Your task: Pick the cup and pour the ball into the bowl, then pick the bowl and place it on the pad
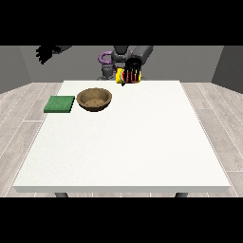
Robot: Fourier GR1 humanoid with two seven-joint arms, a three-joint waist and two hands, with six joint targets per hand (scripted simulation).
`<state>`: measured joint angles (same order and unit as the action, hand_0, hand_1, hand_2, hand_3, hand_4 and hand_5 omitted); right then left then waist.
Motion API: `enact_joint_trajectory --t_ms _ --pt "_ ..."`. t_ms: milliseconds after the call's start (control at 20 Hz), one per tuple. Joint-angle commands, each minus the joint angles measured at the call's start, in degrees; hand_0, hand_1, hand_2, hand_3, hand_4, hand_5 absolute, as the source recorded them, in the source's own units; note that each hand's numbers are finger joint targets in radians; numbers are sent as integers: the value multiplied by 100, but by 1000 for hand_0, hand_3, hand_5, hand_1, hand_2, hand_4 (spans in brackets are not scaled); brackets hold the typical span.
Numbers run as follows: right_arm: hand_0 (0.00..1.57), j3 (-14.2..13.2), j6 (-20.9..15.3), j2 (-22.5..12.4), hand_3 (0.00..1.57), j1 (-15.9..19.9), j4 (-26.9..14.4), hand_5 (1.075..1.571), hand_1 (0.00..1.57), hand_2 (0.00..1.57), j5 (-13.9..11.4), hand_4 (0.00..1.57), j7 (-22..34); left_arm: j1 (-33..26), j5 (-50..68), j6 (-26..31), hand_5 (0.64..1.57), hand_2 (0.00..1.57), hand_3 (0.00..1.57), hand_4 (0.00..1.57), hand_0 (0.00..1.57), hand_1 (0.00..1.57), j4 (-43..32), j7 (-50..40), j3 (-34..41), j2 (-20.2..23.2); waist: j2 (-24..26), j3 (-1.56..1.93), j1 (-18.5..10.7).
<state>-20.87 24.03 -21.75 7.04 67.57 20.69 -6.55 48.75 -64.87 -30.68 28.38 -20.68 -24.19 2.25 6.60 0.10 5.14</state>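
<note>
Three task things are seen on or over the large white table (142,142): a flat green square pad (60,104) at the left edge, a round brown wooden bowl (95,99) just beside it, and a yellow cup (127,76) near the far edge. The cup is held off the table, tipped sideways, with black fingers of the hand at the view's right (133,71) curled round it. For a good pour, the cup mouth should be brought over the bowl first. No ball can be made out; the bowl looks empty. The raised hand at the view's left (45,52) is seen with fingers apart.
</note>
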Motion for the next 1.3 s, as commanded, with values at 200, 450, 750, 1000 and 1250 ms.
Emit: enact_joint_trajectory --t_ms 200,450,750,1000,1250 --pt "0 54 255 -72 0 299 -340 1561 0 0 18 663 -50 -64 -911 906 1571 1571 1197 817 587 587 481 -1696 -1262 -221 -21 -7 295" --pt "0 121 263 58 0 517 -720 1560 0 0 -112 667 -337 271 -806 2355 1569 1051 1375 745 0 0 1274 -1762 -1901 -224 -54 -3 316" --pt "0 -111 117 -291 0 497 -771 1563 0 0 -125 694 -141 103 -883 2608 1571 1178 1473 913 0 0 1915 -1404 -1650 -213 -54 -10 -132" --pt "0 -299 96 -440 0 643 -819 1565 0 0 55 714 -46 -303 -25 1451 1557 1571 1194 1140 0 0 2387 -1008 -810 138 -381 -17 -416" --pt "0 -291 -190 -104 0 631 -804 1570 0 0 73 716 -110 -1012 1445 167 1570 1300 994 1271 1101 1101 3272 -139 130 -74 -945 -54 -815"
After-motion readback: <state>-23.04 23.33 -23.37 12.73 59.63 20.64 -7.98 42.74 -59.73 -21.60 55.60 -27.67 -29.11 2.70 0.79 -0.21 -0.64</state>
